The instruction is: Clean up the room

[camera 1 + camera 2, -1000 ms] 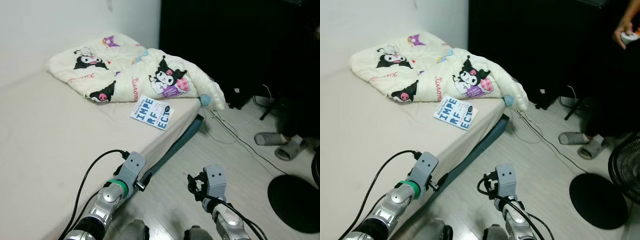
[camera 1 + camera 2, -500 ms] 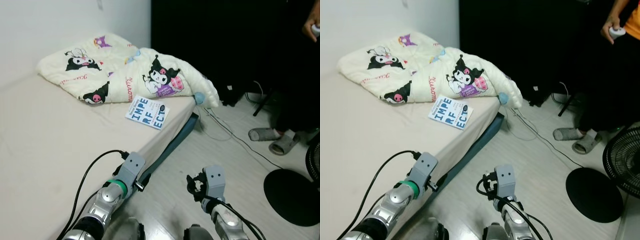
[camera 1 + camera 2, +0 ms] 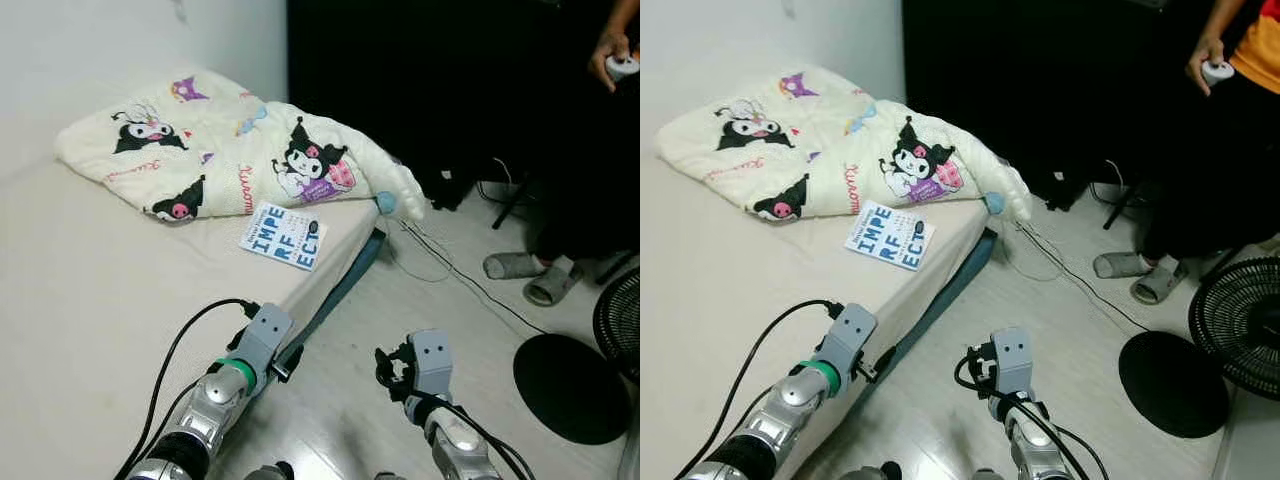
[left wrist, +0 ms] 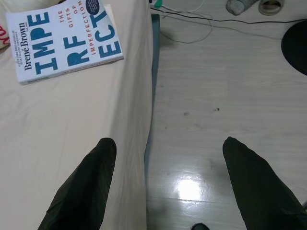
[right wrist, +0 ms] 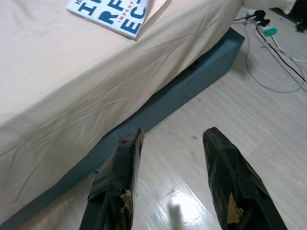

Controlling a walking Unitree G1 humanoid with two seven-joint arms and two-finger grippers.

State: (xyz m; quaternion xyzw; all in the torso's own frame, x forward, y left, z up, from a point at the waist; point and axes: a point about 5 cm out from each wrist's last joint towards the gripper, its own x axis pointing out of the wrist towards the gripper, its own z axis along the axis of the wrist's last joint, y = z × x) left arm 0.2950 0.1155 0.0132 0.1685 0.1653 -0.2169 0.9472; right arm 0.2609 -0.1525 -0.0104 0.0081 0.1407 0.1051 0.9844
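Note:
A white book with blue letters [image 3: 284, 236] lies flat on the beige bed sheet [image 3: 90, 290] near the bed's corner. Behind it a cream quilt with cartoon prints [image 3: 240, 155] is heaped against the wall. My left gripper [image 4: 168, 158] hangs open over the bed's edge, short of the book [image 4: 62, 40]. My right gripper [image 5: 170, 160] is open above the wooden floor beside the bed's blue-grey base [image 5: 192, 91], with the book [image 5: 115, 10] farther ahead. Both arms are held low in front of me.
A person [image 3: 1230, 130] stands at the right holding a small white device. Grey slippers [image 3: 525, 275] and loose cables [image 3: 450, 270] lie on the floor. A black round fan base [image 3: 1170, 368] and the fan's grille [image 3: 1240, 325] stand at the right. A dark cabinet [image 3: 420, 80] stands behind.
The camera has turned to the right: the bed, quilt and book have shifted left in the picture and the person and fan show more fully. Both arms hold the same pose.

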